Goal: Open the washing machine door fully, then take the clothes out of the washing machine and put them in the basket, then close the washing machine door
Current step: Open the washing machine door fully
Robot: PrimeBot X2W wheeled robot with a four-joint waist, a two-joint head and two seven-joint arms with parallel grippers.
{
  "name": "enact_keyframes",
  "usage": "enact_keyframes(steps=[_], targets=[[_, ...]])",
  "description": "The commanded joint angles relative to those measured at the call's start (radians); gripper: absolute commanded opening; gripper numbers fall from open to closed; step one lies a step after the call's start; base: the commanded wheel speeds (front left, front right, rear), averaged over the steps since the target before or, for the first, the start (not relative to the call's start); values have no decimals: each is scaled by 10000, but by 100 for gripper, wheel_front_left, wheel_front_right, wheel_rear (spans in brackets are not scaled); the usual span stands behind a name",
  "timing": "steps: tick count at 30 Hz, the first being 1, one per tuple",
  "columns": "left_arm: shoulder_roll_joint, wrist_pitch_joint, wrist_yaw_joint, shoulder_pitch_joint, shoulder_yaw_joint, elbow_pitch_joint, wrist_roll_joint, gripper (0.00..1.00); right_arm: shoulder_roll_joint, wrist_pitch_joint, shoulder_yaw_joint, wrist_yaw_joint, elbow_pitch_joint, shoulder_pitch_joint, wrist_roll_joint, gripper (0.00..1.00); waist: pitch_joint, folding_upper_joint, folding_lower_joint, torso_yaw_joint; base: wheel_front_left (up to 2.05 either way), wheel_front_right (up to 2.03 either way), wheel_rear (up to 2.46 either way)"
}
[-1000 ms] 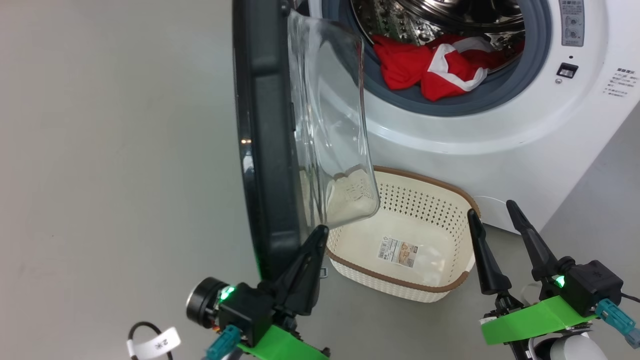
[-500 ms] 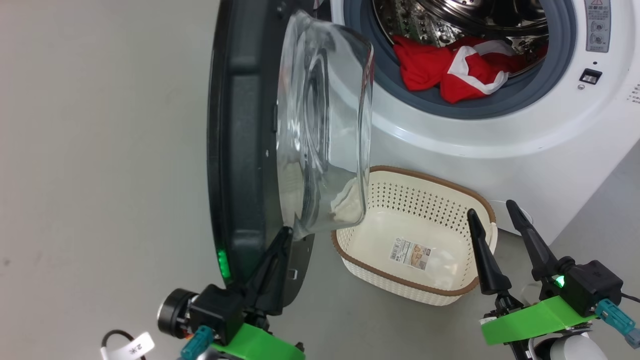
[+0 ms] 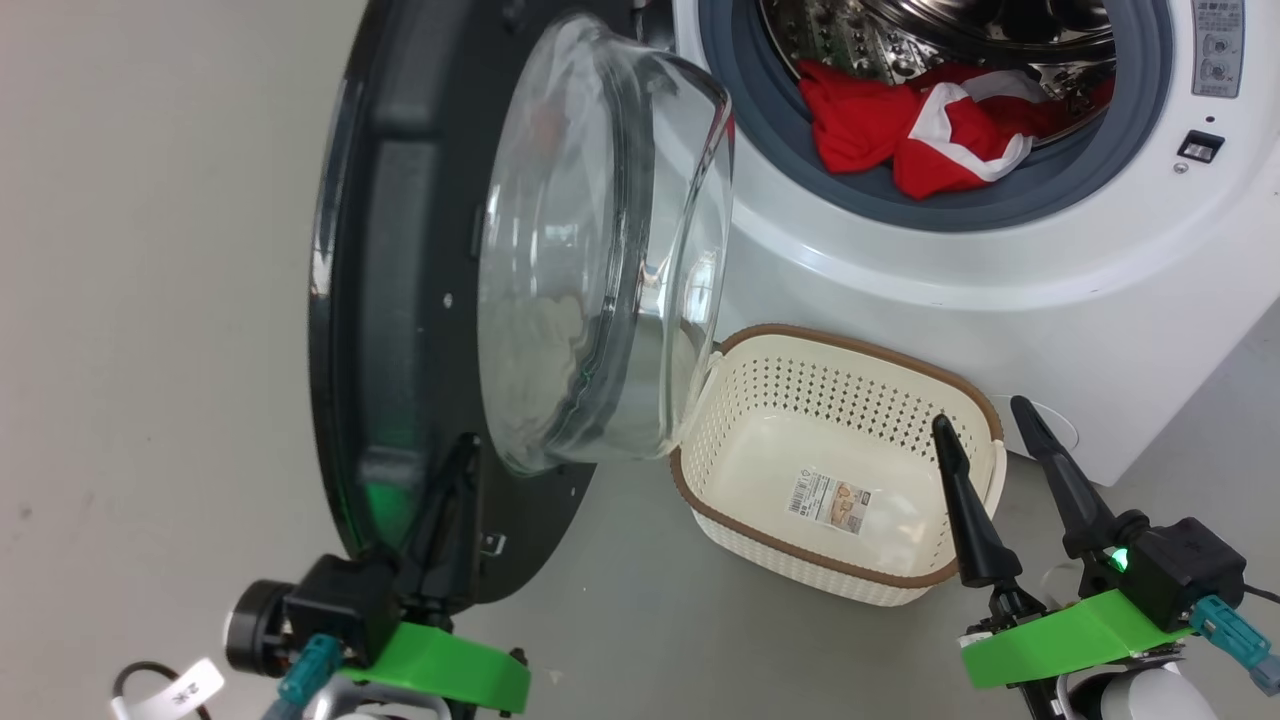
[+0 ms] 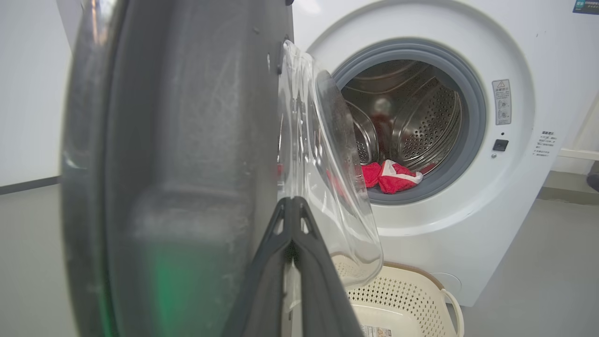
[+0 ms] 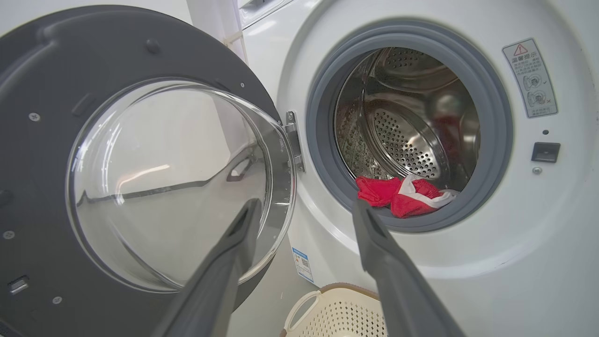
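One door (image 3: 400,250); one basket (image 3: 800,385) — one washer (image 3: 1000,290)

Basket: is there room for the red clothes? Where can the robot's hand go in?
The basket is bare inside its brown rim, except a flat sticker. The drum mouth above the clothes, inside the grey gasket, is open. It is crowded at the basket's left, where the glass bowl of the washing machine door hangs close.
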Motion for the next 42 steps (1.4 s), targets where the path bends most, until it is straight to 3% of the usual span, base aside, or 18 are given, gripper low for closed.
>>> enact_keyframes(steps=[1, 12, 20, 42], targets=[[320, -97, 189, -238, 629, -82, -100, 0, 16, 44, 271, 63, -330, -147, -137, 100, 15, 0, 0, -2, 0, 0, 0], [444, -276, 618, -363, 1404, 240, -51, 0, 16, 269, 206, 63, -527, -123, -252, 100, 125, 0, 0, 63, 0, 0, 0], [417, -306, 625, -631, 1841, 592, -35, 0, 16, 406, 251, 63, -656, -169, -344, 100, 273, 0, 0, 123, 0, 0, 0], [360, -311, 93, -1917, 3304, 2185, 190, 0, 17, 859, 251, 63, -1077, -118, -668, 100, 508, 0, 0, 44, 0, 0, 0]])
